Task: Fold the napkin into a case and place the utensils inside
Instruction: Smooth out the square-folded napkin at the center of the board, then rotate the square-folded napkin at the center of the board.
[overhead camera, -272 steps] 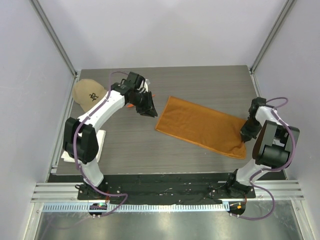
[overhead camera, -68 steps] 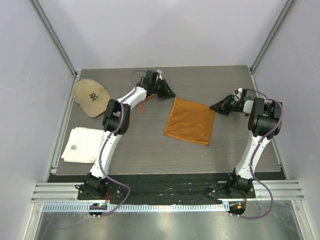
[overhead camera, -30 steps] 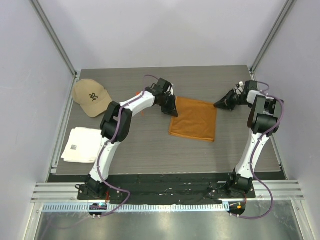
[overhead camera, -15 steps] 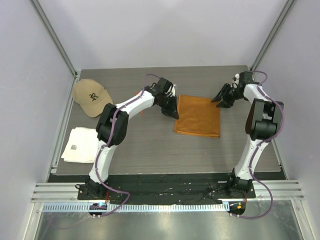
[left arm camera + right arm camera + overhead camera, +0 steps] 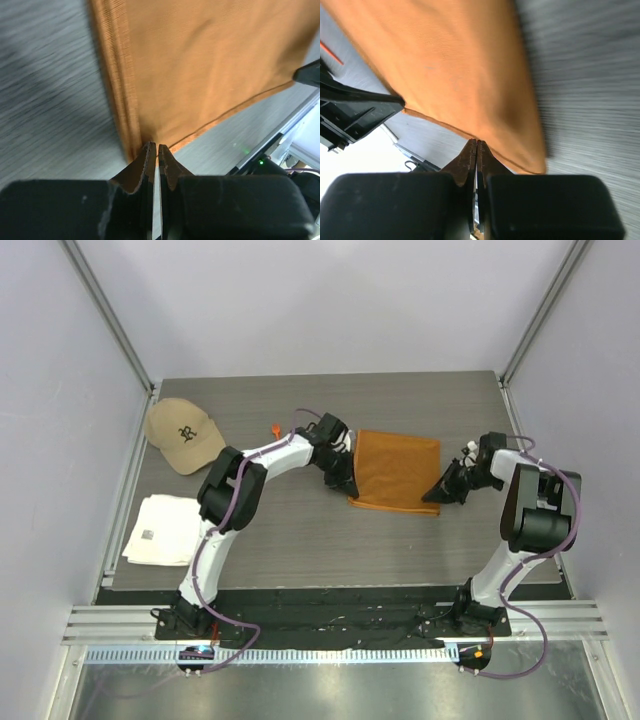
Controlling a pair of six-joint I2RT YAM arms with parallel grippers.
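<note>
Since half a second ago the right tool has swung from the napkin's 1 o'clock corner down to its 5 o'clock corner. The left tool has slid toward the 7 o'clock corner. The cloth itself has barely shifted.

From where I stand the rust-orange napkin lies flat on the worktop as a folded rectangle, a little toward 2 o'clock from the middle. Both wrist views show each tool's fingers pressed together with their tips on the cloth's near hem. The left appears to rest on the corner where the layered fold meets the hem, and the right appears to rest on the hem close to the opposite corner.

I judge this to be the smoothing of the folded cloth: the near edge is pressed and not gripped. Next, both tools need to finish smoothing the cloth, keeping level so the layers don't skew.

Of the utensils I see only a bright orange sliver at 9 o'clock of the napkin, past the left arm, so they are not yet inside.

The tan cap at 10 o'clock carries a dark emblem, perhaps an "R". The white towel at 8 o'clock has a small grey tag, too small to read.
</note>
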